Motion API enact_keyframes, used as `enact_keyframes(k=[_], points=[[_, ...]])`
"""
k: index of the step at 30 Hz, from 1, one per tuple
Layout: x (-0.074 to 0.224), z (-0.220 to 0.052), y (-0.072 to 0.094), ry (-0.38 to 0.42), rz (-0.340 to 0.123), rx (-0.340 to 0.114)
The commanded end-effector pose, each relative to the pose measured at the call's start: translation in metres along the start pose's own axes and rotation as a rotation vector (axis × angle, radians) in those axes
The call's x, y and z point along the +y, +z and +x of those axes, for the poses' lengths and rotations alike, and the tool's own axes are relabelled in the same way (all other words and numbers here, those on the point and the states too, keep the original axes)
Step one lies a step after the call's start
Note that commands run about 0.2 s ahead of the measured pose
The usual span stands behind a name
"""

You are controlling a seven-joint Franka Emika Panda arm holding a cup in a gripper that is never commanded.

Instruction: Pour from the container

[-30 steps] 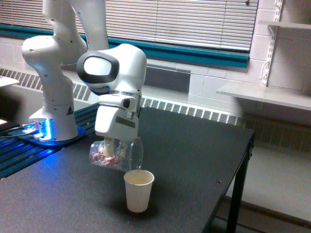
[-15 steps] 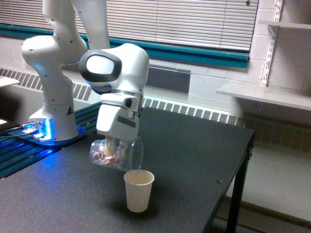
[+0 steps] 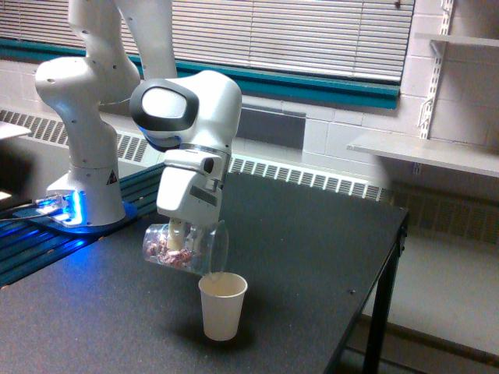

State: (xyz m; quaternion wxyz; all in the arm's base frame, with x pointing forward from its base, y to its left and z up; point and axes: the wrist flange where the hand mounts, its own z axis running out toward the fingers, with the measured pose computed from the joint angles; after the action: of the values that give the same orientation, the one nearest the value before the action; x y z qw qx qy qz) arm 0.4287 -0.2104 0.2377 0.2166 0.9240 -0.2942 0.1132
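Currently: container (image 3: 185, 248), clear plastic, lying nearly on its side in the gripper (image 3: 181, 238), wide rim toward the exterior view's right and directly above the paper cup (image 3: 222, 305). Change over the last second: arm head shifted slightly right and up; tilt of the container marginally steeper. Pinkish contents still bunched at the closed end, none seen crossing the rim. Judgement: pour under way but not yet delivering; more tilt likely needed. Jaws: clamped on the container's mid-wall from above, fingers partly visible through the plastic. Table (image 3: 312, 234): dark, supports the paper cup.
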Motion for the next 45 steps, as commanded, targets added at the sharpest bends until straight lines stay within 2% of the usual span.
enact_keyframes(k=[1,16,22,34,45], points=[[0.009,0.004,-0.002,-0.008,-0.015,0.007],[-0.004,0.001,-0.003,-0.057,-0.032,0.006],[-0.012,0.003,-0.005,-0.092,-0.055,0.003],[-0.003,0.012,-0.009,-0.088,-0.079,0.021],[0.002,0.011,-0.005,-0.097,-0.091,0.007]])
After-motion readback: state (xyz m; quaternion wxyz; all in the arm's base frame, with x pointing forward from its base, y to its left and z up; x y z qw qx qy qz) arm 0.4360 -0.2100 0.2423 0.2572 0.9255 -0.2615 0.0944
